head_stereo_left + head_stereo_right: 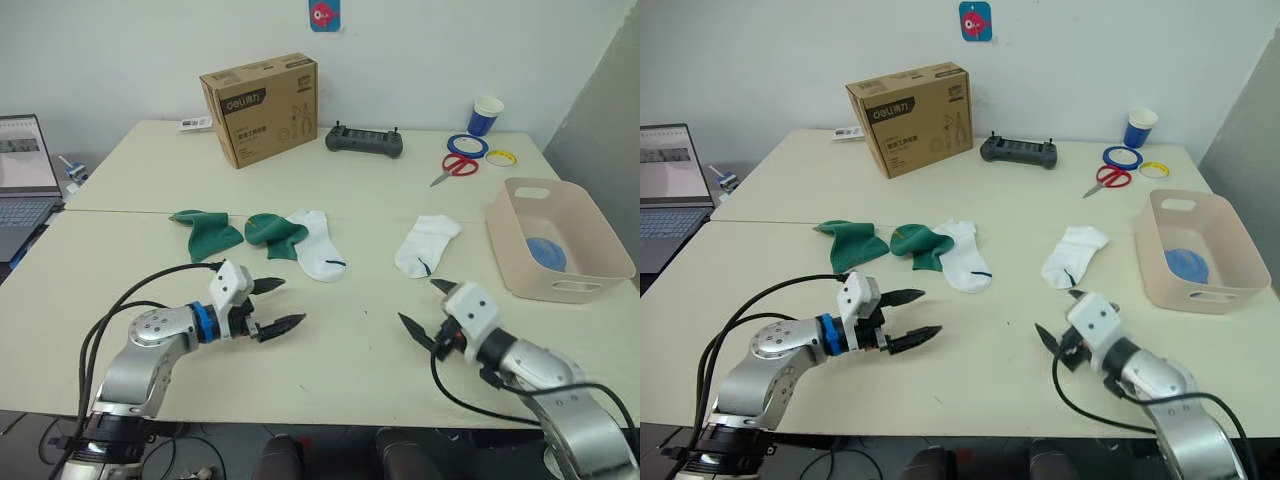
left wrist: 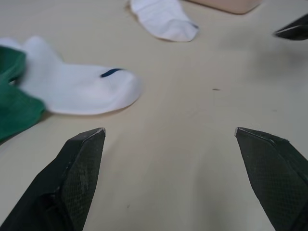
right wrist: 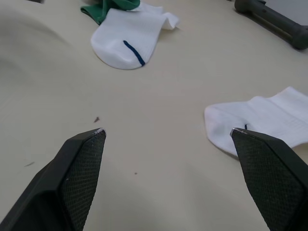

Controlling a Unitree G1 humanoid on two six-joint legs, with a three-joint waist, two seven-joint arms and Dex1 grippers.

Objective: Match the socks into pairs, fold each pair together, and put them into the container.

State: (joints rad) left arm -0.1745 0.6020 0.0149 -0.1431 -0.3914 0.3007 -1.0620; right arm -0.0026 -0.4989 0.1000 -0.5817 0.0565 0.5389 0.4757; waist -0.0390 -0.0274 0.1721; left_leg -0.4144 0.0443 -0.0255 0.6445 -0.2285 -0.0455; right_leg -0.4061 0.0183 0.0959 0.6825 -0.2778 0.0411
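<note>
Here, both grippers hover low over the near edge of a pale surface (image 1: pixel 350 200), each with its jaws spread wide and holding nothing. The left gripper (image 1: pixel 274 305) points toward the middle; the right gripper (image 1: pixel 424 305) sits just short of a white sock (image 1: pixel 426 243) lying alone. Further left, a second white sock (image 1: pixel 318 245) lies with its cuff touching a dark green sock (image 1: pixel 274 234), and another green sock (image 1: pixel 209 233) rests just beside that. The pinkish-beige container (image 1: pixel 560 285) stands at the right edge with something light blue (image 1: pixel 546 252) inside, which suggests the blue pair is already put away. The open jaws likely mean the next pair, probably the white one, is yet to be gathered.

The right wrist view shows the dark stripe on the second white sock clearly. The head views show the cardboard box (image 1: pixel 260 108), scissors (image 1: pixel 455 167) and a black controller (image 1: pixel 364 140) at the back.
</note>
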